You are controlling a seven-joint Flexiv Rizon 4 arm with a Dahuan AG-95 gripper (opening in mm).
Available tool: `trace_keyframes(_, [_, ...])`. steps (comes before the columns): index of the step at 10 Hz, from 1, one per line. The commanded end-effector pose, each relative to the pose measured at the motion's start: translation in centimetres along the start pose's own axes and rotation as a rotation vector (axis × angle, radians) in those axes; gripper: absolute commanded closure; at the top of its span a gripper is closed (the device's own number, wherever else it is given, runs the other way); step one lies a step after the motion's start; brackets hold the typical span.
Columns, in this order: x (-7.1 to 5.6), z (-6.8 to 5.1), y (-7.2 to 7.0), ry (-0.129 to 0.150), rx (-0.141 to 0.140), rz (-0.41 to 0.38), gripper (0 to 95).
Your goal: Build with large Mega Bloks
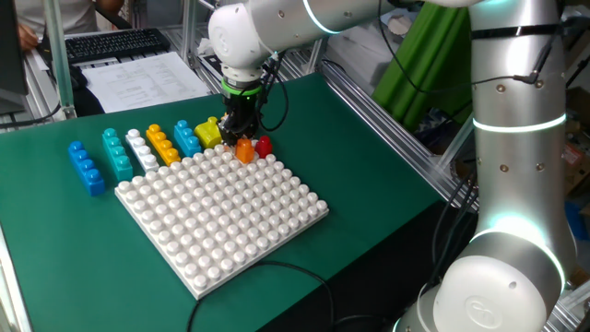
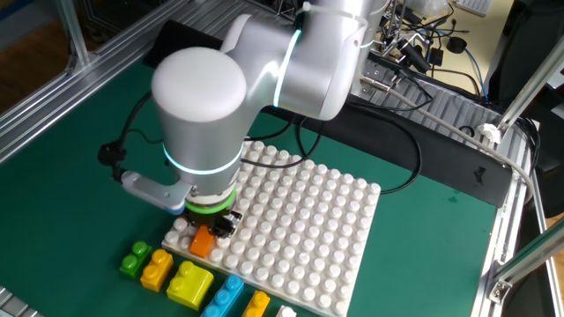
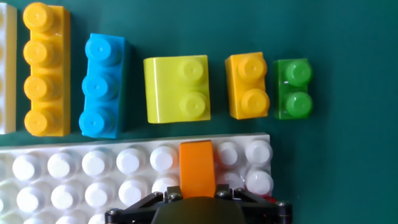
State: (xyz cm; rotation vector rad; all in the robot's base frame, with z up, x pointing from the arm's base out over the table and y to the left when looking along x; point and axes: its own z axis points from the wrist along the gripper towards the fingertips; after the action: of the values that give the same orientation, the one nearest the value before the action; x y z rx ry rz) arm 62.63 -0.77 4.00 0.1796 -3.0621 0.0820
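At the far edge of the green table, beside a row of loose bricks, the gripper (image 1: 242, 138) pinches a small glossy orange plastic brick (image 2: 203, 240) and holds it at the rim row of the big square white studded baseplate (image 1: 221, 217). Whether it is seated on the studs, I cannot tell.

The brick looks light, rigid and slick, so I judge a firm squeeze across its 2 flat side walls is the safe hold; the rounded studs would slip.

The hand view shows the orange brick (image 3: 197, 168) running over the plate's edge row, with a green 2-stud brick (image 3: 293, 88), an orange-yellow 2-stud brick (image 3: 247, 85) and a yellow block (image 3: 178, 88) just beyond it. Only the fixed view from the plate's near corner shows a red piece (image 1: 265, 146) close to the gripper and 2 blue bricks (image 1: 87, 167) at the row's far end.
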Motion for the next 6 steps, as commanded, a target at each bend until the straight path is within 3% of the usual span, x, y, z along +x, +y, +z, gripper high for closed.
trace_keyframes(1, [-0.22, 1.45, 0.09, -0.008, 0.008, 0.002, 95.0])
trace_keyframes(2, [-0.22, 1.45, 0.08, -0.006, 0.007, 0.002, 95.0])
trace_keyframes(4, [-0.21, 1.41, 0.1, -0.012, 0.007, 0.011, 57.0])
trace_keyframes(5, [-0.21, 1.41, 0.1, -0.011, 0.008, 0.018, 57.0])
trace_keyframes(6, [-0.21, 1.41, 0.09, -0.011, 0.01, 0.019, 38.0])
